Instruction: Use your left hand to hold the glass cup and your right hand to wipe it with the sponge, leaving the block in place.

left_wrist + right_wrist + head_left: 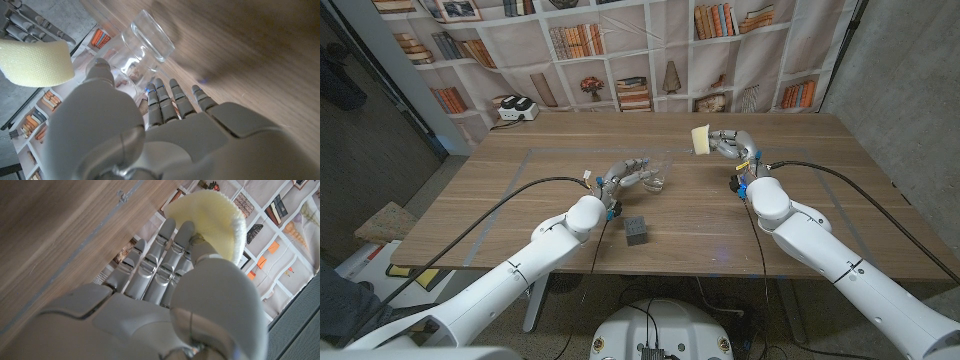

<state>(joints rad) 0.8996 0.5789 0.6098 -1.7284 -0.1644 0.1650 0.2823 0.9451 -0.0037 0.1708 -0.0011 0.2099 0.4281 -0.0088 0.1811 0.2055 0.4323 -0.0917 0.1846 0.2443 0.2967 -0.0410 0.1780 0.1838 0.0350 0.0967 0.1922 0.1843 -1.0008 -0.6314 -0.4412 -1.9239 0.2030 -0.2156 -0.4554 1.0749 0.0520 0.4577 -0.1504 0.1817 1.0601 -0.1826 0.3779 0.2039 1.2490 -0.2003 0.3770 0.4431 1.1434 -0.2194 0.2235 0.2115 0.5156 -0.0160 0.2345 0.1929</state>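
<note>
Holding the glass cup (pixel 653 181) with your left hand (pixel 625 178), you have its fingers (pixel 167 100) curled around the clear wall, the cup upright just left of the middle of the wooden surface (pixel 520 215). In the left wrist view the cup's thick base (pixel 152 35) points away from the palm. Your right hand (pixel 732 145) sits at about two o'clock from the cup, well apart from it, raised over the surface. Its fingers (pixel 170 250) pinch the pale yellow sponge (pixel 701 138) against the thumb, and the sponge bends over the fingertips. The small dark block (pixel 637 231) stands at about six o'clock from the cup, near your left wrist, touching neither hand.
</note>
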